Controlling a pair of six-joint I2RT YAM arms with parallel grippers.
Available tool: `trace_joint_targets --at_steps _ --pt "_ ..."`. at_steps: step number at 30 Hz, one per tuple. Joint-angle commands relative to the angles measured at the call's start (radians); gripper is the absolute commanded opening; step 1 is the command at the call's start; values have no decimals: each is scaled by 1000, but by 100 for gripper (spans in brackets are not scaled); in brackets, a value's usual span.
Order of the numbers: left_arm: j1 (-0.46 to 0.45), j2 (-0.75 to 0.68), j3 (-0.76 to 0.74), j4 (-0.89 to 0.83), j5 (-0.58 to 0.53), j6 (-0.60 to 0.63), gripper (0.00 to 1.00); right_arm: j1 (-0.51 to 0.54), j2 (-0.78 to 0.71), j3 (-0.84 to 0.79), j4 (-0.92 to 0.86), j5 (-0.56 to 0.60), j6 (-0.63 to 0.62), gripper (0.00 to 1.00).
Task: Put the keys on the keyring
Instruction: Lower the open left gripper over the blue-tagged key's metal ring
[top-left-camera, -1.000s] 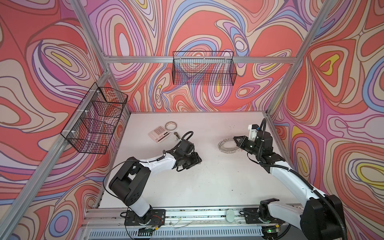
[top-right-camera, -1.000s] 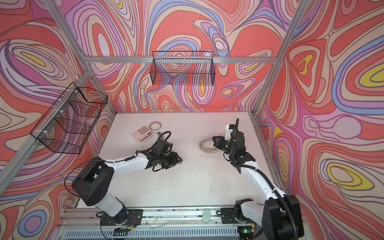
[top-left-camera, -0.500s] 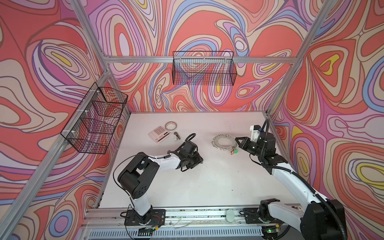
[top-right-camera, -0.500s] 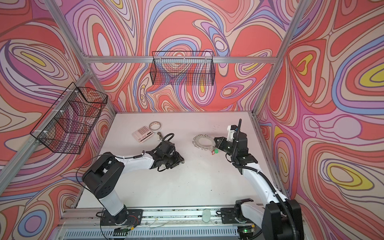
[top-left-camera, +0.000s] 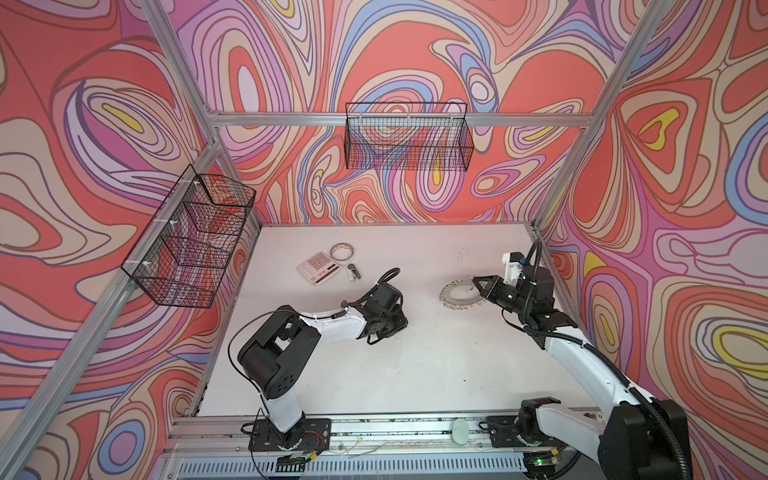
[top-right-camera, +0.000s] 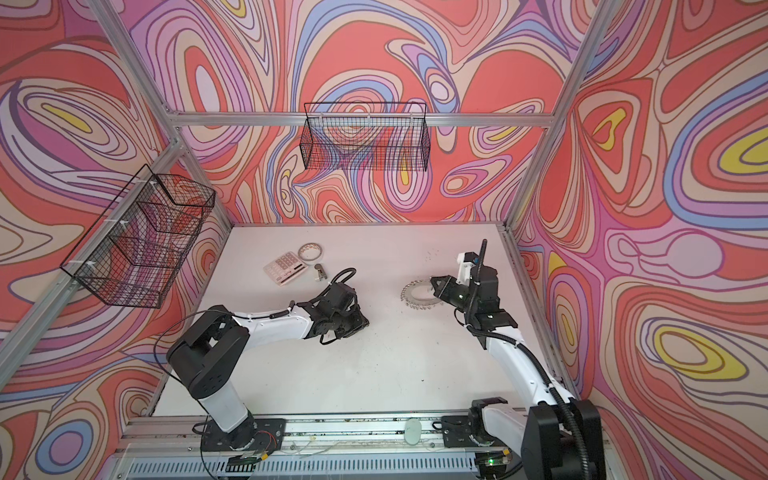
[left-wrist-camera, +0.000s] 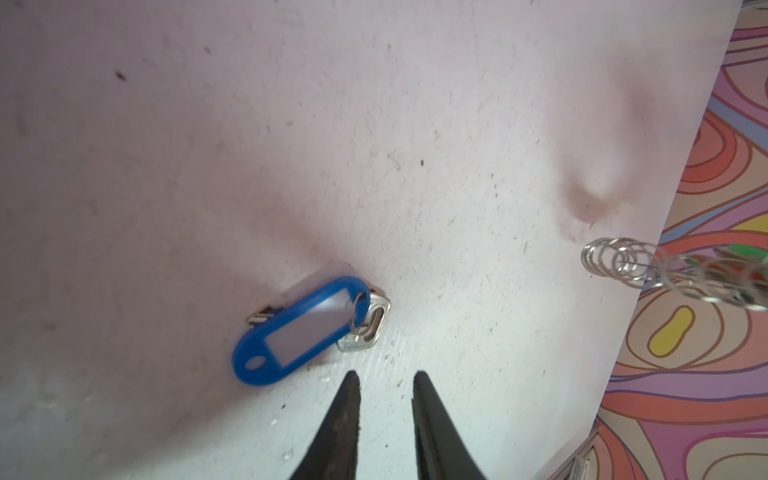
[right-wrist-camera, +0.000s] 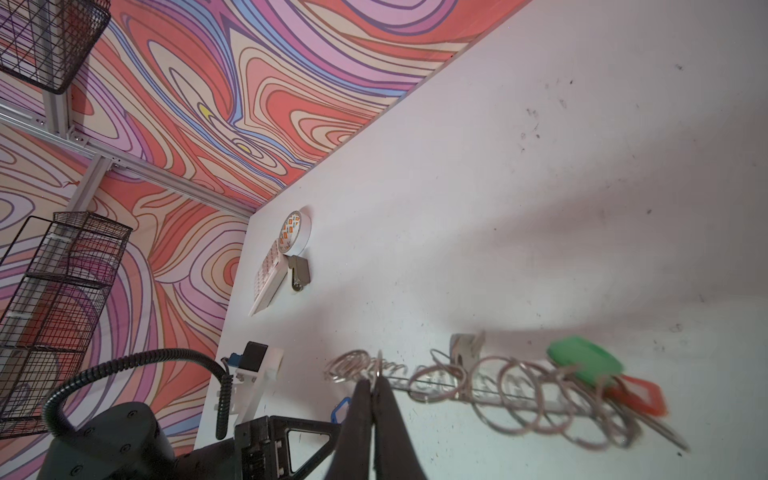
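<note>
The left gripper (left-wrist-camera: 386, 374), fingers slightly spread and empty, hangs just beside the blue-tagged key (left-wrist-camera: 299, 328). Well apart from that key, the right gripper (right-wrist-camera: 372, 382) pinches the keyring (right-wrist-camera: 478, 395).

Around you: swirl-patterned walls (top-left-camera: 415, 54) on aluminium framing (top-left-camera: 291, 119). A long wire basket (top-left-camera: 409, 143) hangs at the back, a tiered wire basket (top-left-camera: 187, 249) on the left, over a scuffed white worktop (top-left-camera: 415, 365), seemingly evenly lit.

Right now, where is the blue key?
In the left wrist view the blue key lies on the table just ahead of the left gripper's tips, near mid-table.
</note>
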Motion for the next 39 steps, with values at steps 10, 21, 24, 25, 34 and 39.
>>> trace_joint_targets --at_steps 10,21,24,25,34,39 --pt "4 51 18 -121 -90 -13 0 -12 -20 -10 32 -28 -10 0" --pt "145 139 118 -135 -96 103 0 -13 -25 -15 37 -39 -1 0" --pt "151 151 186 -169 -68 177 0 -14 -30 -14 30 -42 -3 0" --pt "151 144 186 -167 -59 186 4 -15 -34 -14 27 -41 -4 0" --pt "124 10 66 -47 117 202 38 -16 -39 -22 20 -43 -24 0" --pt "97 12 68 -23 134 187 43 -16 -31 -22 23 -53 -25 0"
